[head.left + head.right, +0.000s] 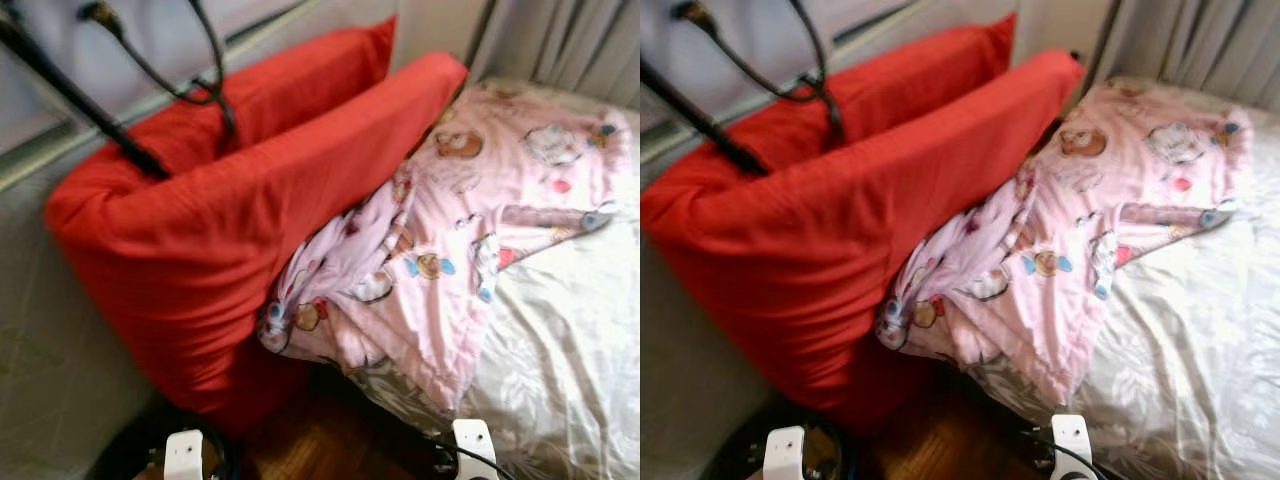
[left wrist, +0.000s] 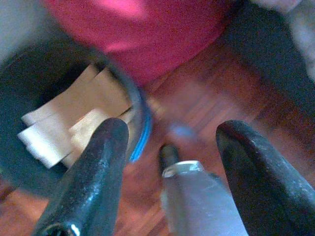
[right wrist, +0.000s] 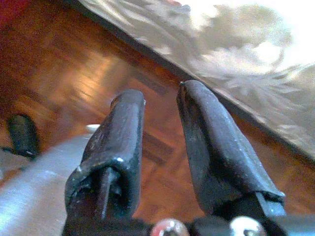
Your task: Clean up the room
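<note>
The robot is standing at the bedside with both arms hanging low, so I judge it is surveying before any pickup.

At nine o'clock in the head view, one red folded cushion is leaning on edge against the wall. At two o'clock, one pink printed blanket (image 1: 470, 220) is lying rumpled on the bed (image 1: 570, 340), one corner spilling over the edge.

The left gripper (image 2: 170, 147) is hanging released above the wood floor (image 3: 74, 73), with one dark bin (image 2: 29, 98) holding cardboard scraps beside it. The right gripper (image 3: 160, 142) is hanging empty, fingers slightly parted.

Next, I judge an arm needs raising toward the cushion or blanket.
</note>
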